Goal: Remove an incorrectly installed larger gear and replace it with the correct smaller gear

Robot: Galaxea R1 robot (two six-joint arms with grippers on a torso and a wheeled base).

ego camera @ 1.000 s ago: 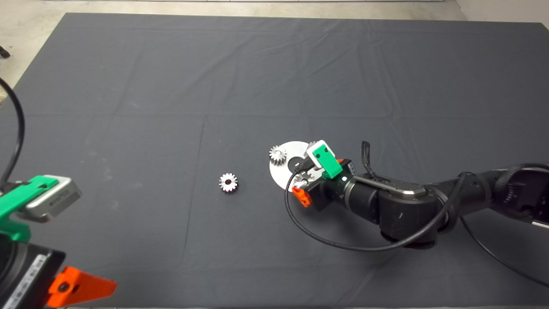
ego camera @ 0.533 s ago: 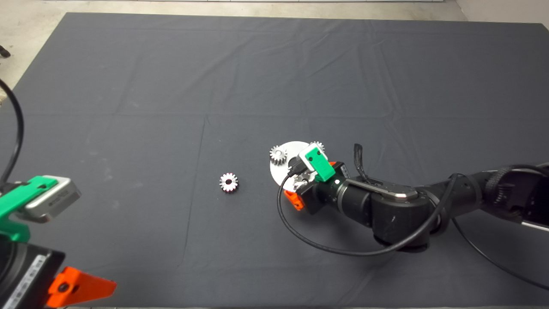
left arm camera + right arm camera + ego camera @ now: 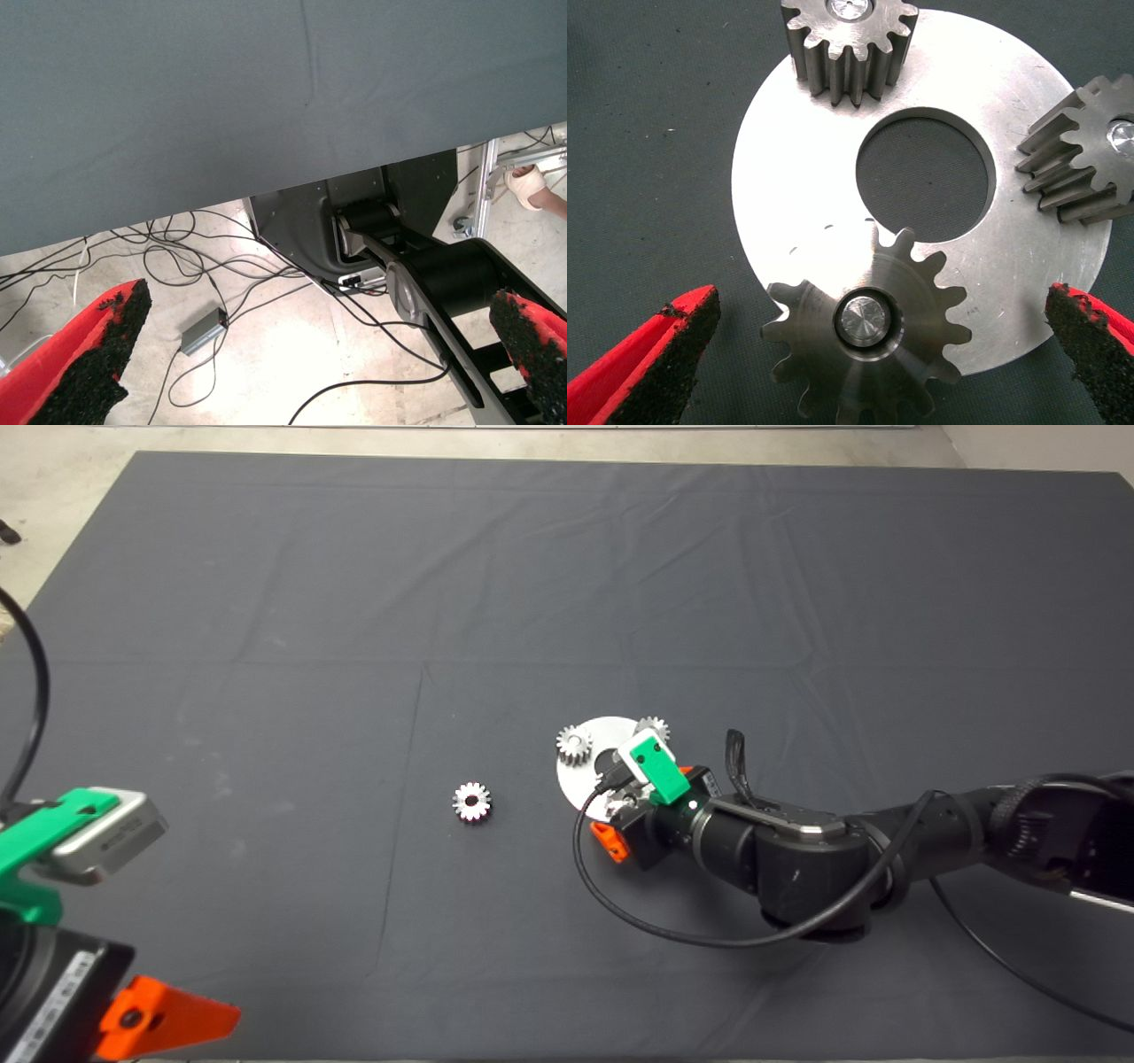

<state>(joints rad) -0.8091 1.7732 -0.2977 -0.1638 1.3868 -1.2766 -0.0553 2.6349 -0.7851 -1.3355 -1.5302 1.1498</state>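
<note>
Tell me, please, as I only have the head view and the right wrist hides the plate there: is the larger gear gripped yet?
Observer: No. The right wrist view shows the larger gear seated on the silver plate, with the right gripper open around it and not touching it.
Operator: Could the neighbouring gears get in the way?
Observer: Two spur gears stand at the plate's rim, both apart from its teeth.
Operator: And the left gripper?
Observer: The left gripper is open, parked over cables on the floor beyond the mat.
</note>
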